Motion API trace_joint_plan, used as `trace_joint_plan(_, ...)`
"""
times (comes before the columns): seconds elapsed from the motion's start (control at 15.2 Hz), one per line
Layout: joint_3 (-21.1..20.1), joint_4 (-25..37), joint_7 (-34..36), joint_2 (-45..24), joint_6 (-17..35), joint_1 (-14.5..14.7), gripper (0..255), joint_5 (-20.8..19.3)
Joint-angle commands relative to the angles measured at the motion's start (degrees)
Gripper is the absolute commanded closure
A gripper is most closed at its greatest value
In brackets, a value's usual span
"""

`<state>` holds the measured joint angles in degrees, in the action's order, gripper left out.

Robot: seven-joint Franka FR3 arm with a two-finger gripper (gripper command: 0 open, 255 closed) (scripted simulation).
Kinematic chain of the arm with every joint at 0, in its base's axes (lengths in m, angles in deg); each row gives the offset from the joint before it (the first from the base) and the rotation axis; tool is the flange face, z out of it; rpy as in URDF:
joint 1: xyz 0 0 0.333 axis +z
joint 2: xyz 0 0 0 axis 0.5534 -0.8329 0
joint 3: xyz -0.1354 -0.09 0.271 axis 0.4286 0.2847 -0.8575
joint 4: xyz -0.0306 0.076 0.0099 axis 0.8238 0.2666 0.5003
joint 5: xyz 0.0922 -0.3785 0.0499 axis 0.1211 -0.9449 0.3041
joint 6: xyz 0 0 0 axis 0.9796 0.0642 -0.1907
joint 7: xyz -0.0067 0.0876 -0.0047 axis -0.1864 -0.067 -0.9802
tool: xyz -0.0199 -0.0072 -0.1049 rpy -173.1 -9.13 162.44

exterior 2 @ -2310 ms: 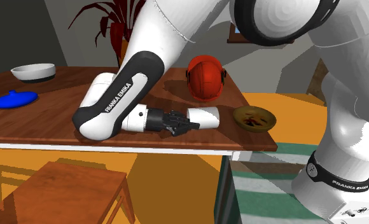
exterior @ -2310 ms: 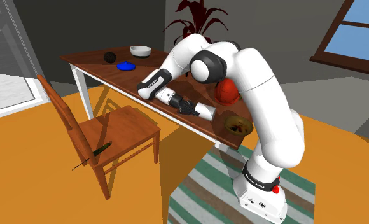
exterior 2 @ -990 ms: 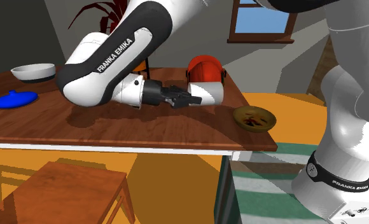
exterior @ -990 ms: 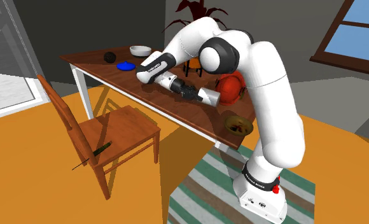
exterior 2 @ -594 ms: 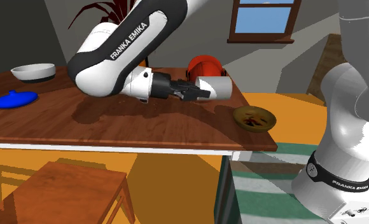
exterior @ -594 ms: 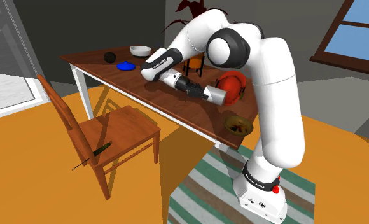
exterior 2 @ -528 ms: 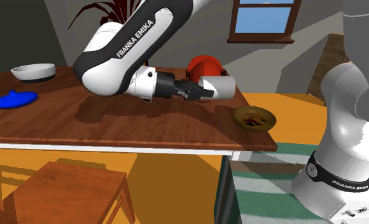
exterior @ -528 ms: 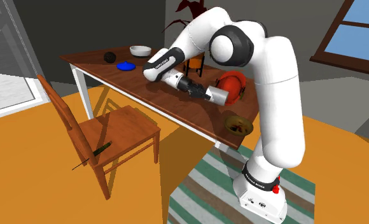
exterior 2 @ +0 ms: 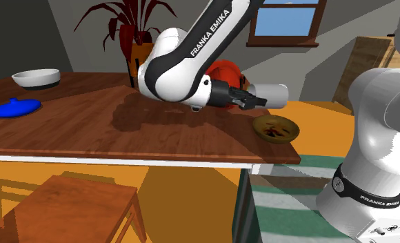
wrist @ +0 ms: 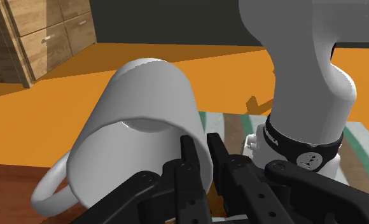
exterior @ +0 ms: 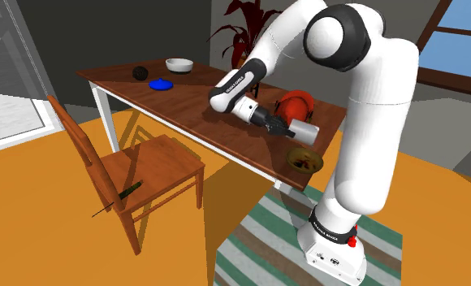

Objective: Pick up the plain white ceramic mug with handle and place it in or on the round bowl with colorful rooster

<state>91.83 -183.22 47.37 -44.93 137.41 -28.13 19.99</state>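
One mug [exterior: 305, 130], two bowls [exterior: 179, 64] [exterior: 295, 154], one chair [exterior: 149, 166], one plant [exterior: 246, 18]

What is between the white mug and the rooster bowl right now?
Nothing. In the second exterior view the white mug hangs above the rooster bowl, with only bare air in the gap between them.
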Motion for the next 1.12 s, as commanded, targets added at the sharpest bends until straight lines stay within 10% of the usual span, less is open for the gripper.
trace_joint_plan(0.0, 0.6, -5.4, 0.6, 3.5, 2.0, -0.4, 255, -1.1)
trace_joint_plan(1.06, 0.8, -9.7, 2.8, -1.0, 10.6, -1.5, 255, -0.3)
